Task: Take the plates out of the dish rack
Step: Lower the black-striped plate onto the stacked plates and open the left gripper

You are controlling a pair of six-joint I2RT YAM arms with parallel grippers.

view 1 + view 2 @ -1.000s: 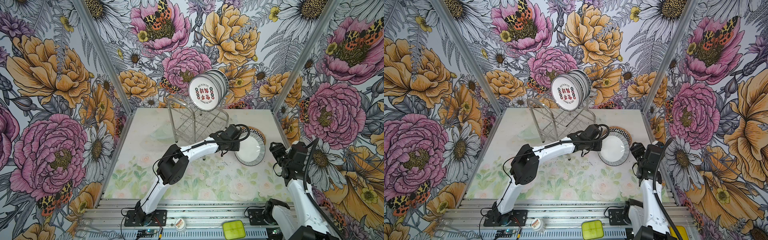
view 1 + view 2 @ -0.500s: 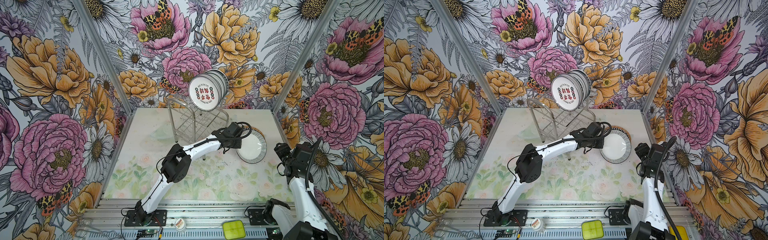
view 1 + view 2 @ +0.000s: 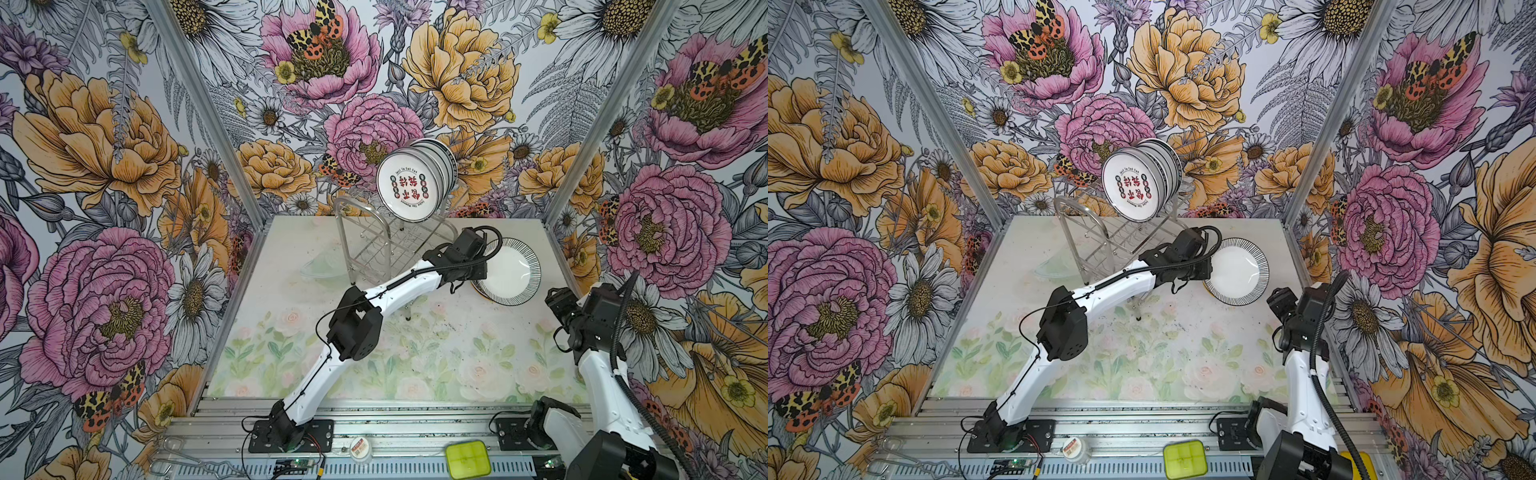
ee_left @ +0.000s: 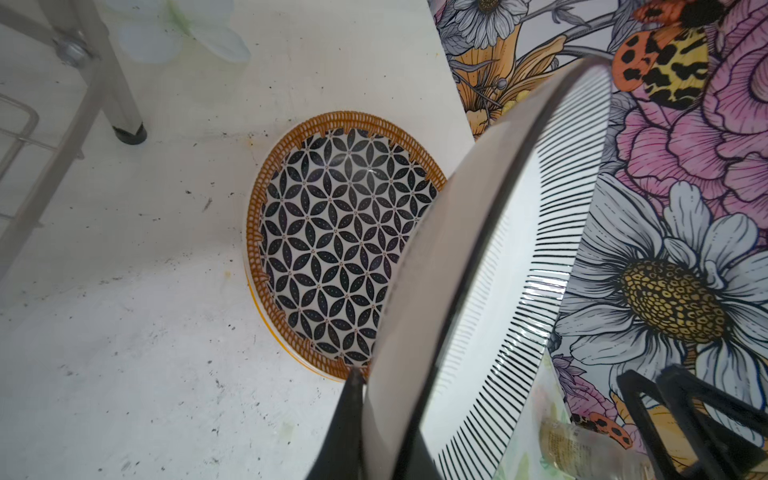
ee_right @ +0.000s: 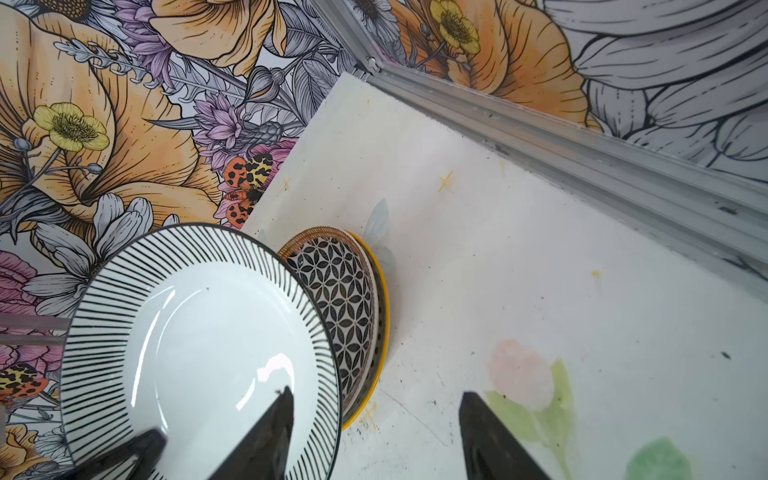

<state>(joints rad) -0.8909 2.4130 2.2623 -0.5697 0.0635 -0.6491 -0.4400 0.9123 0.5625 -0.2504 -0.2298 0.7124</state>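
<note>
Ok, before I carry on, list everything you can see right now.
dish rack: one, shiny steel wire, rear middle of the table
racked plates: several, exact count unclear, white, on edge in the rack's upper tier; the front one has red characters
striped-rim plate: one, white with black stripes, tilted above the stack
lattice plate: one, black-and-white with a brown rim, top of a stack on the table right of the rack
yellow-rimmed plate: one, lower in that stack
clear dish: one, translucent, table left of the rack
lime box: one, front rail
table: one, pale floral
left end effector: shut on the striped-rim plate
right end effector: open, empty, by the right wall
</note>
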